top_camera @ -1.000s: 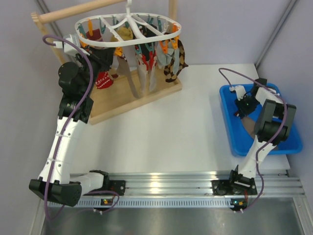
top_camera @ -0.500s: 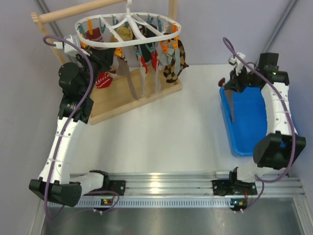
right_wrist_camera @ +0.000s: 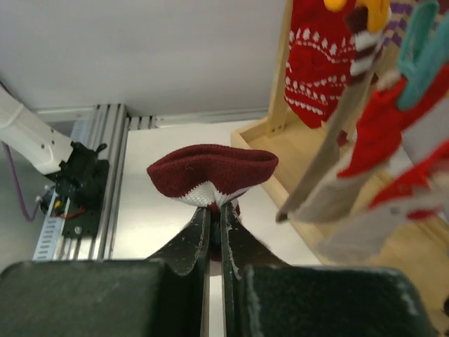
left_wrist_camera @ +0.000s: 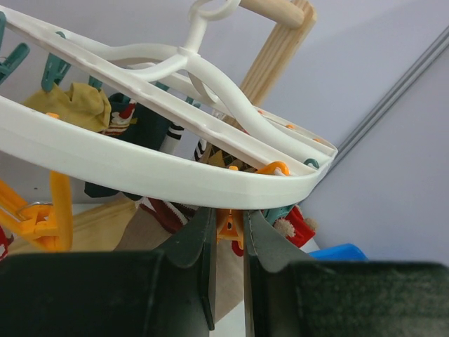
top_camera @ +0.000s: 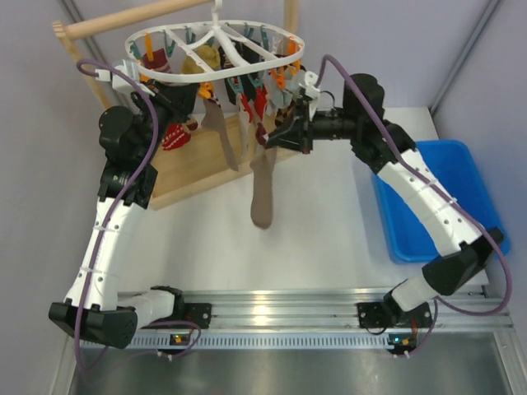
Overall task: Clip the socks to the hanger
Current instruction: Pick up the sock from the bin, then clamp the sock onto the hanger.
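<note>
The white oval hanger (top_camera: 216, 72) with orange and teal pegs hangs from the wooden rod, with several socks clipped under it. My left gripper (top_camera: 189, 92) is up under its ring (left_wrist_camera: 175, 181), and its jaws (left_wrist_camera: 228, 228) are closed on an orange peg (left_wrist_camera: 230, 226). My right gripper (top_camera: 278, 137) reaches left to just below the hanger's right side. It is shut on the dark red cuff (right_wrist_camera: 210, 170) of a taupe sock (top_camera: 262, 191) that dangles over the table. The right wrist view shows the jaws (right_wrist_camera: 216, 214) pinching that cuff.
The light wooden frame's tray base (top_camera: 216, 169) stands at the back left under the hanger. A blue bin (top_camera: 440, 193) sits at the right edge. Clipped socks (right_wrist_camera: 319, 63) hang close to my right gripper.
My right arm has lifted the sock out of the blue bin and swung it left across the table to the hanger. The left arm has stayed at the hanger.
</note>
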